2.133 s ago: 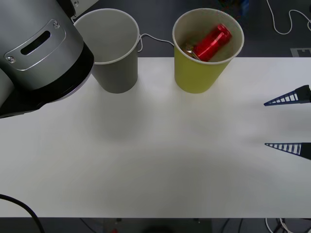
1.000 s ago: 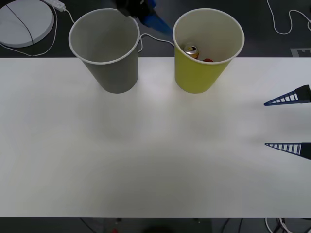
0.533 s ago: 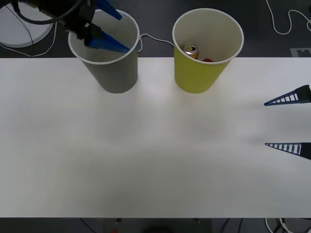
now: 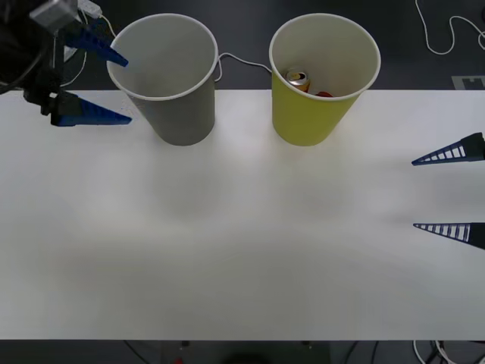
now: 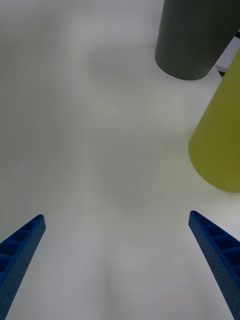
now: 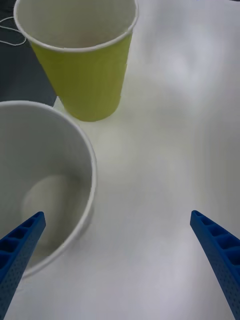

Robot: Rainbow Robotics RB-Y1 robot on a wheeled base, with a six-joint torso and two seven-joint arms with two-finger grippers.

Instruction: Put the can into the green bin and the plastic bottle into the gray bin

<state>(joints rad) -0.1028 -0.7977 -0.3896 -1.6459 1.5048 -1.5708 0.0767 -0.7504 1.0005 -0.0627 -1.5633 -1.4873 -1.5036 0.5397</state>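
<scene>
Left end effector, fingers wide and empty at nine o'clock of the gray tapered paper bin, should swing away without clipping its white rim.

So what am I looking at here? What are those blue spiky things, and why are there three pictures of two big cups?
The blue ribbed spikes are the fingers of a two-armed robot's grippers. One picture comes from a camera above the arms, looking down at the white table. The other two come from cameras on each wrist, so each shows that arm's own two fingers.

The left gripper is open beside the large gray paper-cup-shaped bin, holding nothing. The right gripper waits open at the table's right edge, also empty.

Next to the gray bin stands a large yellow-green cup-shaped bin. Deep inside it you can glimpse a small red soda can and a gold can top.
</scene>
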